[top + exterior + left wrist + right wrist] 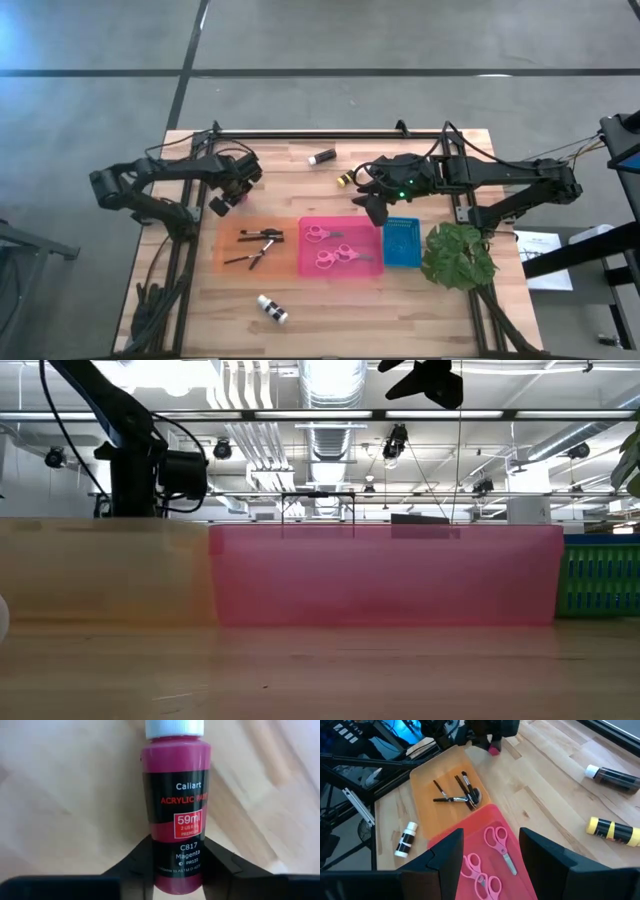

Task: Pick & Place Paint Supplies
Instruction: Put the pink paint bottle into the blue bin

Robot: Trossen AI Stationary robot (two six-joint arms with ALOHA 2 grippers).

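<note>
The magenta paint bottle (176,805) sits between the fingers of the left gripper (225,198), which close on its lower body; the grip looks made or nearly made. It hangs just off the far corner of the orange tray (229,262), on the side away from the pink tray (340,270).

By the look of it, sorting is about half done. The brushes (258,246) lie in the orange tray, and three pairs of scissors (331,247) lie in the pink tray touching it. The blue tray (402,243) beyond the pink one appears to hold nothing yet.

Still loose on the table: a yellow bottle (347,178) and a black bottle (321,157) past the pink tray's far side, and a white bottle (272,309) on the orange tray's near side.

The right gripper (377,208) hovers over the pink tray, jaws apart and holding nothing.
</note>
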